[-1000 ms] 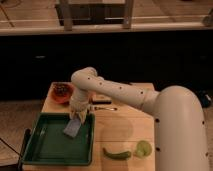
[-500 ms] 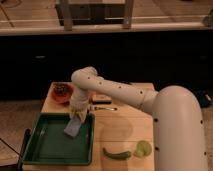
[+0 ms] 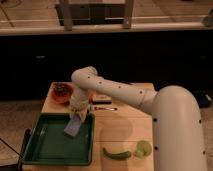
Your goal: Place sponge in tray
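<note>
A small light blue sponge (image 3: 72, 127) hangs tilted over the dark green tray (image 3: 50, 152), near the tray's far right corner, with its top end in my gripper (image 3: 78, 116). The gripper points down from the white arm, just above the tray's back rim, directly over the sponge. The tray lies at the front left of the wooden table.
An orange bowl (image 3: 61, 93) stands behind the tray at the table's back left. A small flat dark object (image 3: 102, 98) and a thin utensil (image 3: 103, 108) lie mid-table. A green pepper (image 3: 117, 153) and a round green fruit (image 3: 143, 148) lie at the front right.
</note>
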`<state>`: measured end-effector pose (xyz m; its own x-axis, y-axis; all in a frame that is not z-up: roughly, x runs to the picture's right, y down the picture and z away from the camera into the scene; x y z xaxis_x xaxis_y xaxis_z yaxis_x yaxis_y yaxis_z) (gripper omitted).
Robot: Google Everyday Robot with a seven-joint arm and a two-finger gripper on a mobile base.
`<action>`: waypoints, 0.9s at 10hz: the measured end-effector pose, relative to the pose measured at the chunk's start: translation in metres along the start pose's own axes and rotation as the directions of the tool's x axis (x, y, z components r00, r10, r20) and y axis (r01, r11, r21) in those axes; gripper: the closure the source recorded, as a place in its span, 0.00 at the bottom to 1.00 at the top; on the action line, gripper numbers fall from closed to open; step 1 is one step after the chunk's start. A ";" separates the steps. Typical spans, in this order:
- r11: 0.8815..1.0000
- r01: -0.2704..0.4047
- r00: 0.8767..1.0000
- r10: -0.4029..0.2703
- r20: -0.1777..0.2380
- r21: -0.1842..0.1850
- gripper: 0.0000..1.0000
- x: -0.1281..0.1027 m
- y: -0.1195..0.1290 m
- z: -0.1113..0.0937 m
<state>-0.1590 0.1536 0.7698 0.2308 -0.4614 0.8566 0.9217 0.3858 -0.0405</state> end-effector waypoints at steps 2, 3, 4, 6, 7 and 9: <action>1.000 0.000 1.000 0.000 0.001 -0.001 0.88 0.001 0.001 0.000; 1.000 0.001 1.000 -0.001 0.002 -0.001 0.87 0.002 0.001 0.000; 1.000 0.001 1.000 -0.001 0.003 -0.002 0.81 0.002 0.001 0.000; 1.000 0.001 1.000 -0.001 0.003 -0.001 0.80 0.003 0.001 0.000; 1.000 0.000 1.000 0.000 0.003 -0.001 0.80 0.004 0.002 0.000; 1.000 -0.001 1.000 0.001 0.002 0.000 0.74 0.005 0.002 0.000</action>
<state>-0.1556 0.1520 0.7737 0.2313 -0.4594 0.8576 0.9215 0.3861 -0.0417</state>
